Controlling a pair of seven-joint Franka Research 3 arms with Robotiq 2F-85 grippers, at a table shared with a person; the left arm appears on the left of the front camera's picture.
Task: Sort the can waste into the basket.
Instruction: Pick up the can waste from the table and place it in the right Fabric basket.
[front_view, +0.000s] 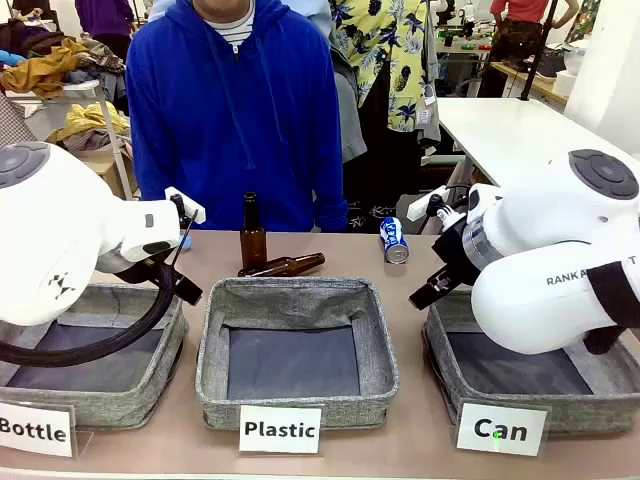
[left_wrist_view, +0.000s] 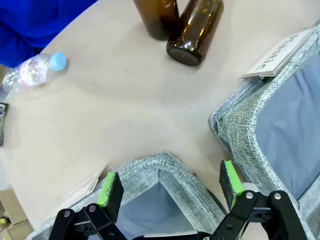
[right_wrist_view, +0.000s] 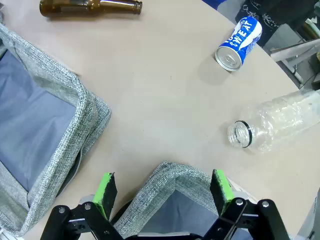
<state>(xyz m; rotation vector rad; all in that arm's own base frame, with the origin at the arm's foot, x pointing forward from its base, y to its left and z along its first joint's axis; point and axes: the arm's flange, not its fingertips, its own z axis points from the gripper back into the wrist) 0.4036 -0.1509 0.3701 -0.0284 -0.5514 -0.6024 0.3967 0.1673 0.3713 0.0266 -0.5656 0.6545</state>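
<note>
The blue can (front_view: 394, 240) with white lettering is lying on its side on the counter (front_view: 355, 270), near the far edge. It is sitting apart from the basket (front_view: 590, 412), just beyond that basket's far left corner. The basket is standing at the robot's right end of the counter, and a white card reading "Can" (front_view: 501, 429) is leaning in front of it.

The right hand (right_wrist_view: 163, 184) is hovering over that corner of the basket. It is released, with its green-padded fingers spread wide and grasping nothing. A clear plastic bottle (right_wrist_view: 275, 125) is lying on the counter near the can.

The left hand (left_wrist_view: 170, 180) is hanging over a corner of the bin labelled "Bottle" (front_view: 170, 350). It is likewise released and holding nothing. Between the two sits the bin labelled "Plastic" (front_view: 296, 292).

Behind the middle bin, one brown glass bottle (front_view: 252, 232) is standing upright and a second brown bottle (front_view: 285, 266) is lying beside it. A person in a blue hooded top (front_view: 235, 110) is standing at the far side of the counter.
</note>
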